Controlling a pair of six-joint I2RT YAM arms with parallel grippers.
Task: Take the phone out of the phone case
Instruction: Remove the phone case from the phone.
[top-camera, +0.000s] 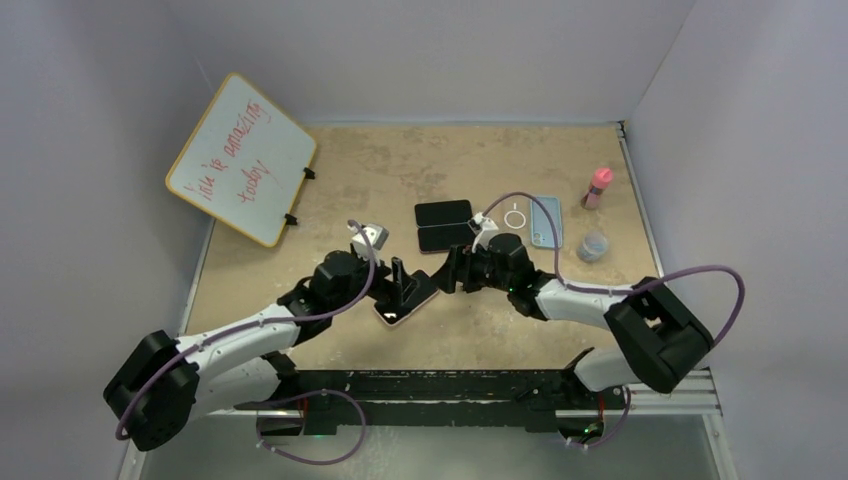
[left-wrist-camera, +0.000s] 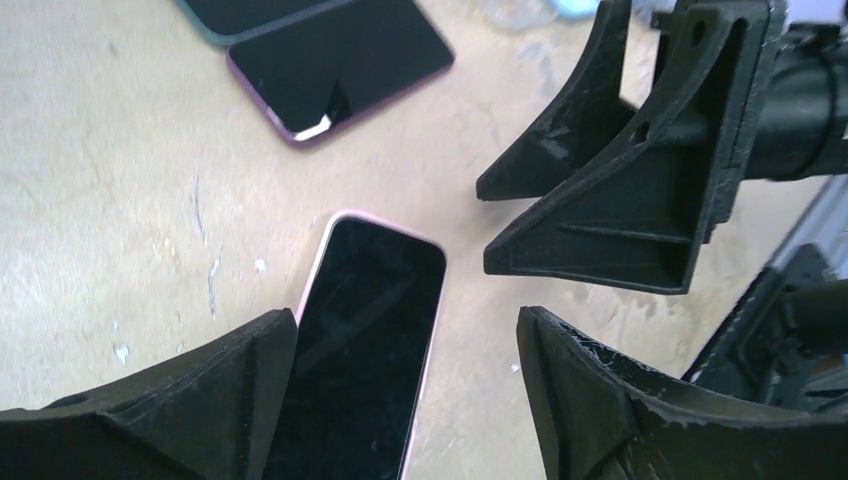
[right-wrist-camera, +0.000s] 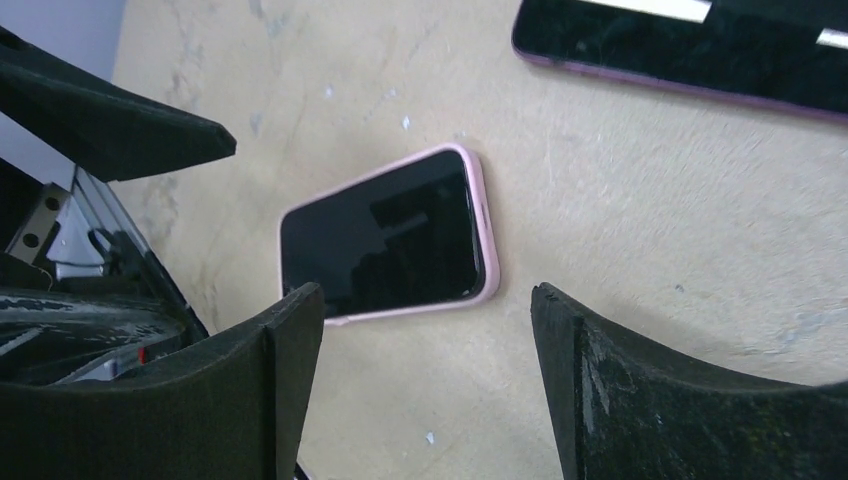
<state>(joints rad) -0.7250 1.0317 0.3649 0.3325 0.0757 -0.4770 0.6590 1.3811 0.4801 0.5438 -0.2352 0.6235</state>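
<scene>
Our left claw (left-wrist-camera: 400, 320) and right claw (right-wrist-camera: 425, 290) hang released over the phone (right-wrist-camera: 385, 240); slick, stiff glass, likely rubbery pink case (right-wrist-camera: 489, 250); we'd peel a corner lip.

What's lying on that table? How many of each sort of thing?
Phones: 3 (pink-cased phone, two dark phones)
Light blue case: 1
Pink bottle: 1
Small jar: 1
White ring: 1
Whiteboard: 1
Total: 8
</scene>
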